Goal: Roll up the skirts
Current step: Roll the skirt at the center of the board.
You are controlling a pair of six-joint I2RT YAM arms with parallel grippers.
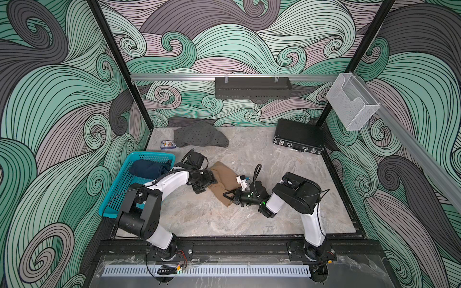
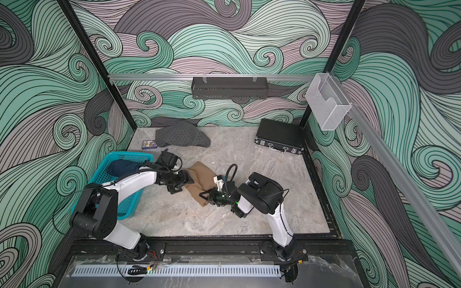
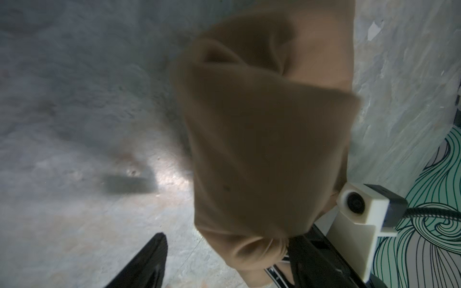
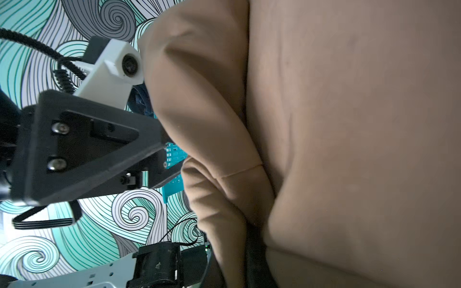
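The plain tan-brown cloth skirt [image 1: 223,177] is lying bunched on the grey stone counter [image 1: 249,219] between both pairs of jaws. The right jaws are squeezing on one edge. The left jaws are standing apart at the other side. The dark blue denim skirt [image 1: 149,168] is sitting in the teal plastic basket [image 1: 119,189] behind the left jaws

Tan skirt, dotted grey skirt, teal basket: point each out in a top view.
tan skirt [image 1: 222,177], in a top view, on the bare cloth at its middle.
dotted grey skirt [image 1: 199,134], in a top view, on the middle of the heap.
teal basket [image 1: 152,155], in a top view, on its far rim.
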